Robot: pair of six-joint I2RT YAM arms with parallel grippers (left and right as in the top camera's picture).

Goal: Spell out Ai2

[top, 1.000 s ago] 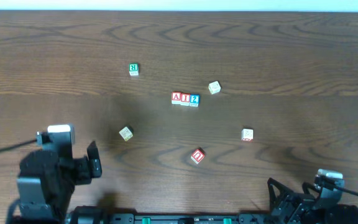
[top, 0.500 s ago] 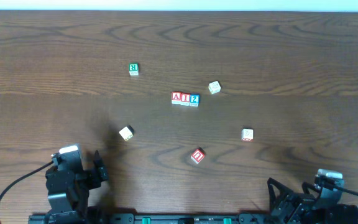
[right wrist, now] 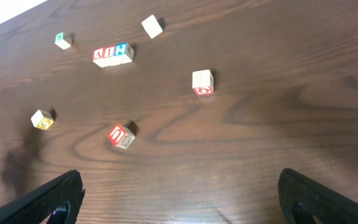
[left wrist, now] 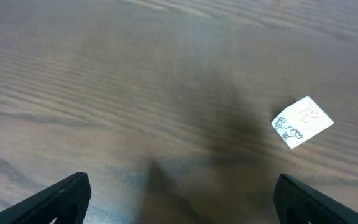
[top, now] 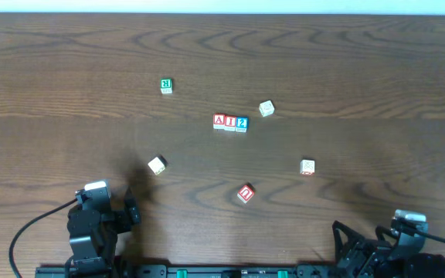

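The red "A" cube [top: 219, 120], the red "I" cube [top: 230, 121] and the blue "2" cube [top: 242, 122] stand touching in a row at the table's middle; they also show in the right wrist view as one row [right wrist: 112, 54]. My left gripper [top: 130, 210] is open and empty at the front left, far from the row. In its wrist view the fingers [left wrist: 64, 196] are wide apart over bare wood. My right gripper [top: 358, 235] is open and empty at the front right; its fingers [right wrist: 48, 199] are spread.
A green "R" cube [top: 166, 86] lies at the back left. A plain cube [top: 266, 108] lies right of the row. A pale cube [top: 157, 164] sits near my left gripper [left wrist: 302, 122]. A red "U"-marked cube [top: 245, 194] and another cube [top: 307, 166] lie nearer the front.
My left arm has lowered toward the table and moved a little right. The cubes and the right arm have not moved.
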